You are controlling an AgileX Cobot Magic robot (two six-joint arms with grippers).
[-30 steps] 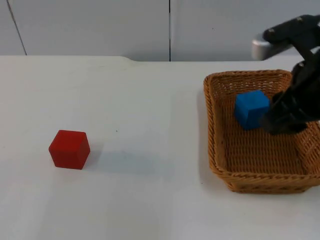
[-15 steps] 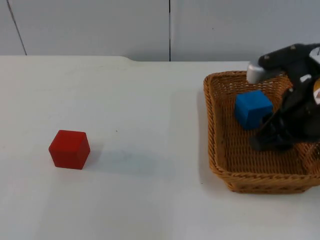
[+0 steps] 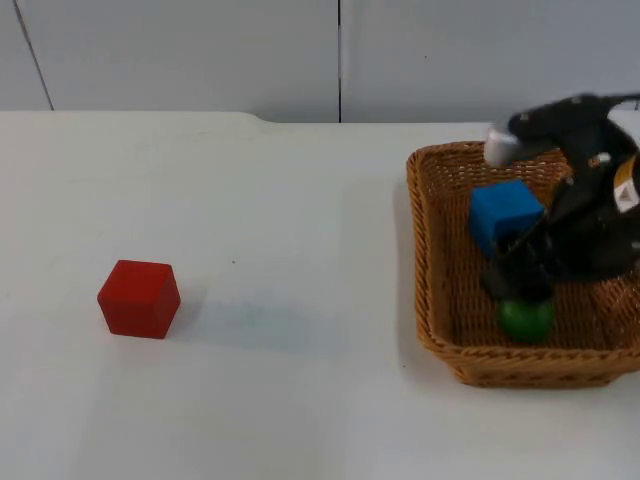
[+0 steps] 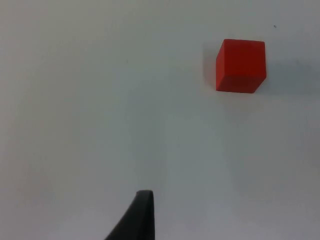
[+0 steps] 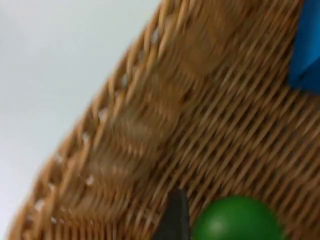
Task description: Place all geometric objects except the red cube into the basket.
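Overhead, I see a woven wicker basket (image 3: 436,300), rectangular with sloping walls, on the smooth white table (image 3: 280,400) at the right. Inside it a matte blue cube (image 3: 503,215) sits toward the far side, and a glossy green ball (image 3: 526,319) lies near the front wall. My right gripper (image 3: 522,285) hangs inside the basket, between cube and ball, just above the ball. Its black body covers the finger ends and part of the cube's near edge, so I cannot tell how far the fingers are spread or whether they touch the ball. The basket's right wall is cut off at the frame edge. Well apart, on the left of the table, stands the red cube (image 3: 139,298), sharp-edged and plain.

From the left wrist, I see the red cube (image 4: 241,65) alone on the bare table (image 4: 100,100), with one black fingertip (image 4: 142,215) of the left gripper above the surface and nowhere near the cube; that arm waits, and its opening is not shown.

From the right wrist, the basket (image 5: 125,135) weave runs in diagonal strands. The ball (image 5: 236,220) is round and shiny just beside a black fingertip (image 5: 175,217), partly cut off. A blue cube (image 5: 306,55) corner shows, the rest cropped.
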